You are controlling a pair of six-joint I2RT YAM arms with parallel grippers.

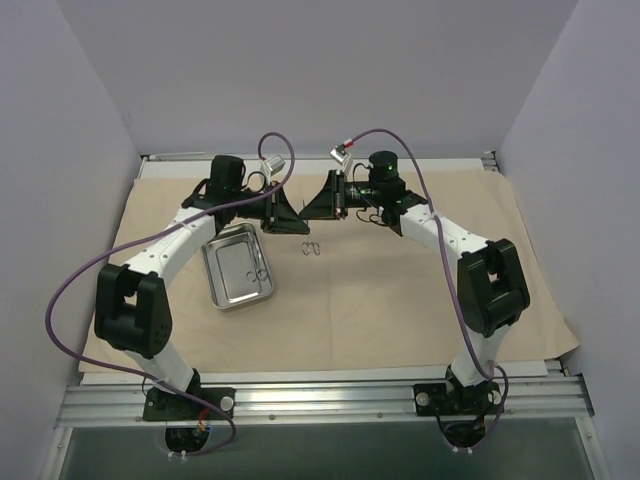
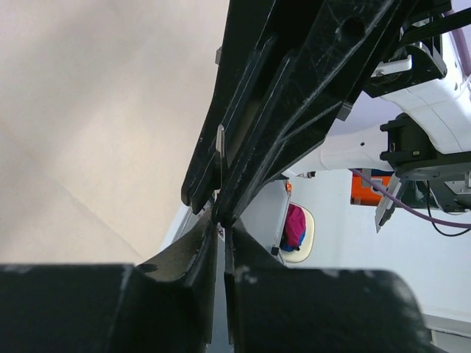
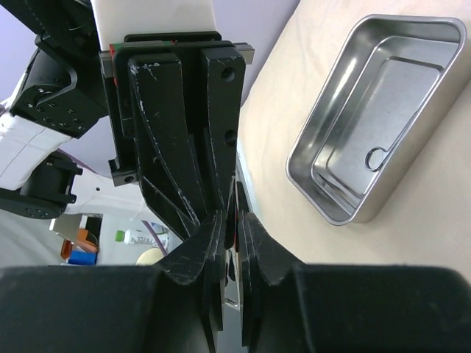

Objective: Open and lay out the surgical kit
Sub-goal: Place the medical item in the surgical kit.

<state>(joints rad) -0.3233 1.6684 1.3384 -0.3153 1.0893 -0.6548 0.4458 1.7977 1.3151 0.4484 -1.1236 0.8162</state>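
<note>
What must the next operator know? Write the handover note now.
Left claw shut, tip to tip with the right claw, also shut, above the cloth; a small tool is pinched between them.
Done: cloth spread flat; tray on it, left of centre, a looped tool inside; the small tool hangs from the claws' tips right of the tray.
Left: probably lay the tools out side by side.

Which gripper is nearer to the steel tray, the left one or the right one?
Left. The left gripper is just beyond the far right corner of the steel tray. The right gripper meets it tip to tip, farther off to the tray's right.
</note>
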